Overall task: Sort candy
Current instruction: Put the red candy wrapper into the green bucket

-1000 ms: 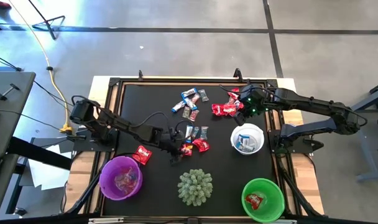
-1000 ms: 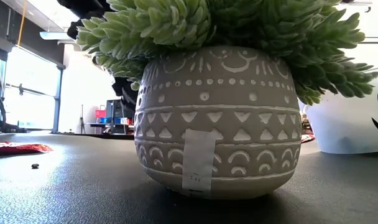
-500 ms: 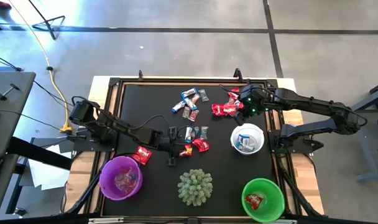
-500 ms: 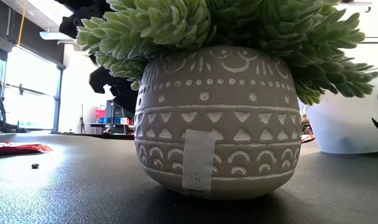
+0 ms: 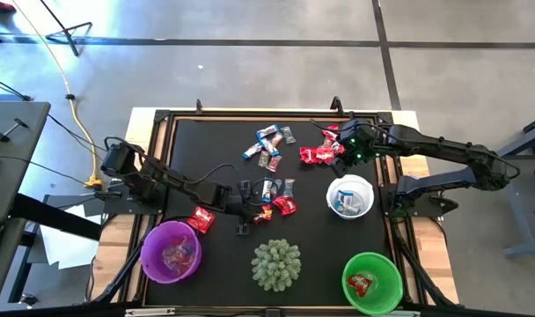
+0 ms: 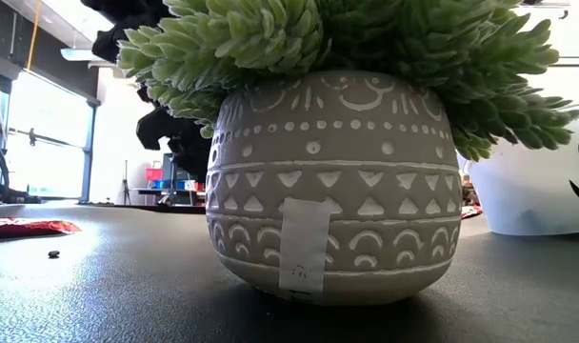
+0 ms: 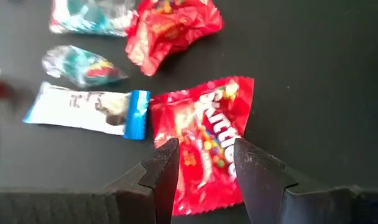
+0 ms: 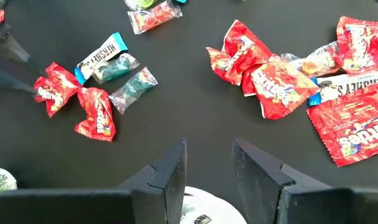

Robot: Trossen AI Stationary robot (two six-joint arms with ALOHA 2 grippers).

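Red and glossy, a crinkled Skittles packet (image 7: 204,140) lies flat on the black table mat (image 7: 319,74), its lower end between the spread fingers of the left gripper (image 7: 204,163). Just beside it lies a white Hershey's bar wrapper with blue ends (image 7: 86,111). Near the white bowl (image 5: 350,196), the right gripper (image 8: 207,169) hangs parted over bare mat beside more Skittles packets (image 8: 350,130).

Three bowls (image 5: 172,251), one potted plant (image 5: 276,263), over a dozen candies (image 5: 267,145).
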